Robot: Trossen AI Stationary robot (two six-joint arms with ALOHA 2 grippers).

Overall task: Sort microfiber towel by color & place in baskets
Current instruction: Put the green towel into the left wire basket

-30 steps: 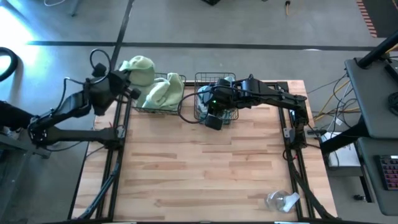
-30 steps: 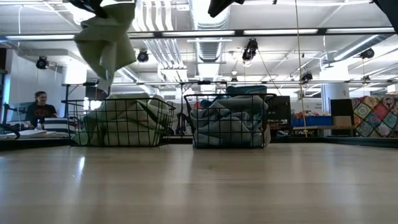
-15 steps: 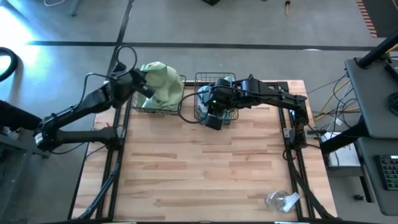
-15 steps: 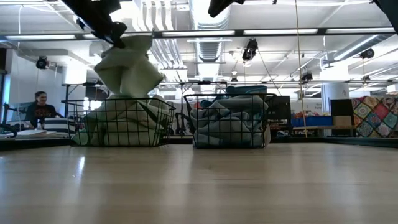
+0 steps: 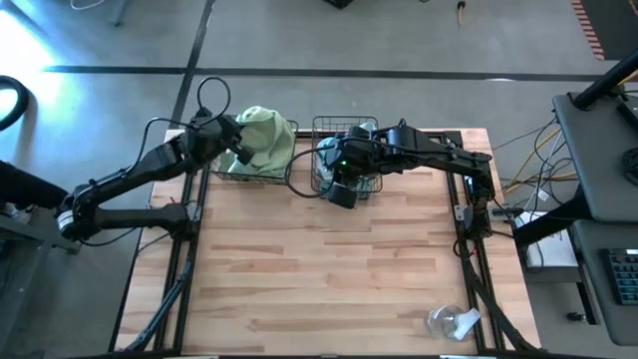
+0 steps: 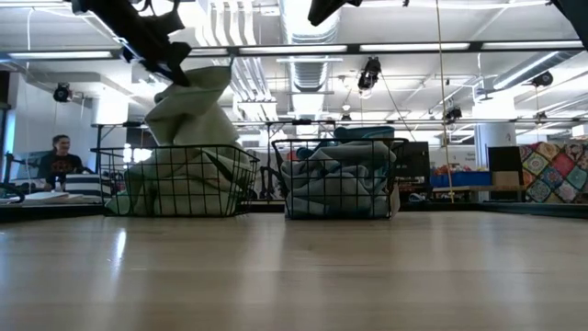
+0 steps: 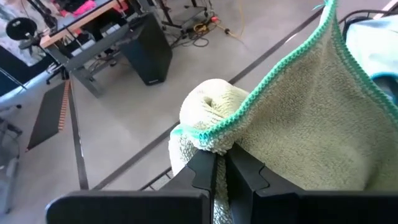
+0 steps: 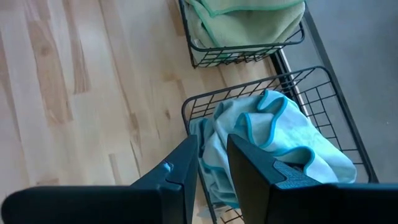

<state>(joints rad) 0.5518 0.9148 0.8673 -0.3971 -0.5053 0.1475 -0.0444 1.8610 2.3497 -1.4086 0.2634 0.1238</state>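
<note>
The wooden table (image 5: 329, 269) carries 2 black wire baskets side by side along its far edge, and the sorting looks nearly done. Taking the blue-filled basket (image 5: 344, 160) as the landmark: it holds a heap of pale blue-grey towels (image 8: 273, 149), and the right gripper (image 8: 211, 162) hangs just above its near rim, fingers slightly parted and holding nothing that shows. Just beside it, toward the left arm, stands the green-filled basket (image 5: 254, 160), already piled with light green towels (image 6: 184, 175). Over that pile the left gripper (image 7: 217, 171) has its fingers pressed together on the hemmed edge of 1 more green towel (image 5: 261, 135), which hangs down onto the heap. Well away from the landmark, at the table's near corner on the right arm's side, lies a clear plastic item (image 5: 449, 321). No loose towel shows on the table, so what remains, by my reckoning, is releasing this last green towel.
</note>
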